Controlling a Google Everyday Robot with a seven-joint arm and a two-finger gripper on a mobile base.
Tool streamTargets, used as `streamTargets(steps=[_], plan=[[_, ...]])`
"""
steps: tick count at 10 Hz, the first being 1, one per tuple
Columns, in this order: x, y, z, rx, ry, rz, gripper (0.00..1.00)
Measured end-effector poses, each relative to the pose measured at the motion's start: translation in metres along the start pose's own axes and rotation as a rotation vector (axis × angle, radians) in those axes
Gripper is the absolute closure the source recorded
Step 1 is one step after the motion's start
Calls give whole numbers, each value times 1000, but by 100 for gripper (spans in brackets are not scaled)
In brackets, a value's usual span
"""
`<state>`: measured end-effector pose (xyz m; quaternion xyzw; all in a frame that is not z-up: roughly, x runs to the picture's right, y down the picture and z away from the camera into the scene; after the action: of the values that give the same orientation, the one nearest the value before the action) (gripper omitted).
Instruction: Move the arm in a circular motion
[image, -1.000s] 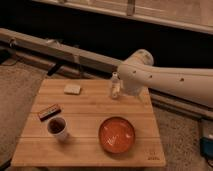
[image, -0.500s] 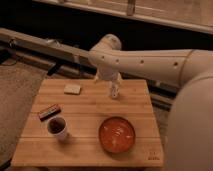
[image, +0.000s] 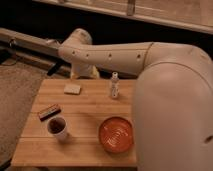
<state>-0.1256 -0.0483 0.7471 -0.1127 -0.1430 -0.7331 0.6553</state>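
Partly hidden hand (image: 84, 71), arm (image: 120, 56) cropped right

Beige tubular arm (image: 150, 70) reaching left, gripper (image: 82, 71) above table

Dim warm light, soft blur, dark background

Bent arm (image: 150, 65) across the view, gripper (image: 82, 72) seemingly low behind elbow.
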Motion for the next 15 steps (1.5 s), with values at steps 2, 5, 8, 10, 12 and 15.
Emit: streamTargets(steps=[2,5,8,10,12,15], plan=[[-17,-42,-10,47,10,-92,20],[-67,-106,-31,125,30,-246,20],[-128,-145,-44,192,30,-336,20],[-172,-142,-40,219,9,-331,20],[-206,-114,-38,211,-7,-281,20],[-230,-50,-31,170,-16,-152,20]])
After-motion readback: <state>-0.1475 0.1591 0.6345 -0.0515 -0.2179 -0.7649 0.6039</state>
